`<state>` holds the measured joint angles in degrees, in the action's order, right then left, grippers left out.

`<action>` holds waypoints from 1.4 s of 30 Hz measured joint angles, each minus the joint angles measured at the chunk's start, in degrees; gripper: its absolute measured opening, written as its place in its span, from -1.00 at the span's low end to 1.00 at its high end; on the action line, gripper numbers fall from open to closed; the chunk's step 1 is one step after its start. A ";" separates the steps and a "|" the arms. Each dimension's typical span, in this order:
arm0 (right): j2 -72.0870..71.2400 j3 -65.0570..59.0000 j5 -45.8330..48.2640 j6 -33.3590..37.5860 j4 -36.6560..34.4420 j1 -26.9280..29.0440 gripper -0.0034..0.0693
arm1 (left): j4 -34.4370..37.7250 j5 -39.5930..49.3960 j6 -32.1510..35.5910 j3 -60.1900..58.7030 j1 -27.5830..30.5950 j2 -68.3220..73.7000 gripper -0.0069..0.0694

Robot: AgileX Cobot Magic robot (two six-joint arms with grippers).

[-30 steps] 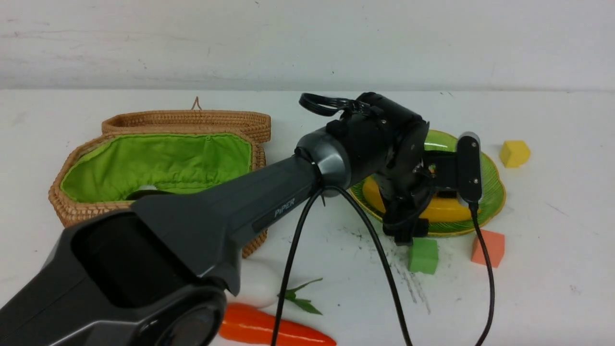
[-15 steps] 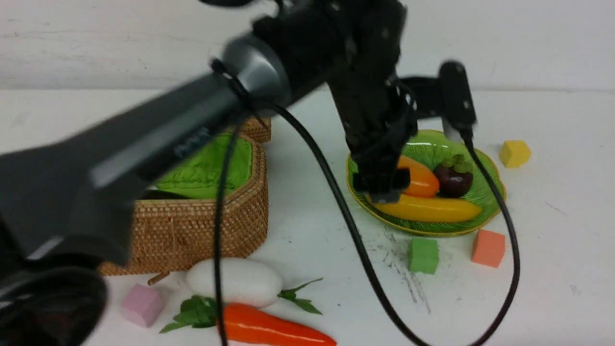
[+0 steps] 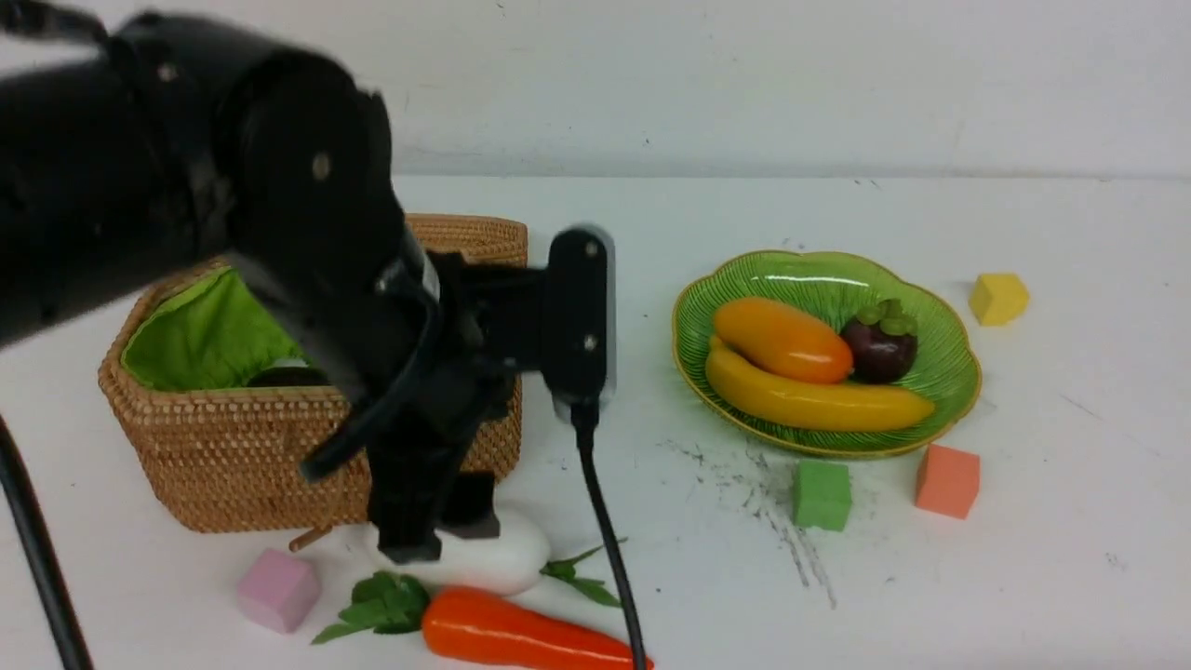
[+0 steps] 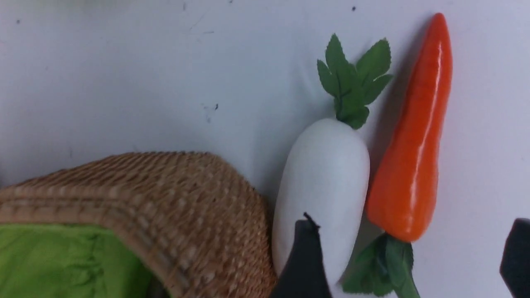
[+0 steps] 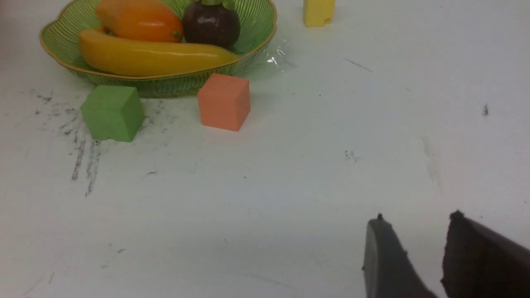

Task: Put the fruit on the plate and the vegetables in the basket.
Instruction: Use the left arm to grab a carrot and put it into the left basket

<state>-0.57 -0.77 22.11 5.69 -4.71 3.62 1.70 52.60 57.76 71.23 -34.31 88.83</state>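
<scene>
Tan woven rattan basket (image 3: pixel 279 465) with lime-green cloth lining stands open on the robot's left; a dark shape lies inside, too hidden to name. Well apart on the right, the glossy green scalloped plate (image 3: pixel 800 279) with its thin golden rim already carries all three fruit: the long yellow banana (image 3: pixel 819 402), the orange-yellow mango-like oval (image 3: pixel 782 340) and the round dark purple mangosteen (image 3: pixel 879 349). Two vegetables lie on the table just in front of the basket wall: the smooth white oval with green leaves (image 3: pixel 516 558) and, close alongside and seemingly touching it, the glossy orange leafy carrot (image 3: pixel 521 633). The left gripper (image 3: pixel 442 535) hovers well above the white oval with jaws spread wide and empty, one finger above its blunt end, the other well beyond the carrot. Both pieces look like stiff, light moulded plastic with slick skins, so a pinch near a rounded end would likely squirt loose; the best hold is probably across the white oval's thick middle, clear of the floppy leaves, with one finger slipped between it and the carrot. The right gripper (image 5: pixel 416 219) rests low over bare table, jaws only slightly parted, holding nothing.
</scene>
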 joint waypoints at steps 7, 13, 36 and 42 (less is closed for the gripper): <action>0.00 0.00 0.00 0.00 0.00 0.00 -0.25 | 3.87 -4.80 1.18 -6.49 0.00 5.46 0.69; 0.00 0.00 0.00 0.00 0.07 0.00 -0.25 | 10.50 -3.88 6.60 -6.67 0.00 10.00 0.69; 0.00 0.00 0.00 0.00 0.06 0.00 -0.25 | 16.33 -4.05 7.15 -5.97 0.00 18.84 -0.14; 0.00 0.00 0.00 0.00 0.06 0.00 -0.25 | 16.35 -1.67 6.84 -6.14 0.00 17.91 -0.14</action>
<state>-0.57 -0.77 22.11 5.69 -4.65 3.62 18.05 50.93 64.61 65.09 -34.31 106.74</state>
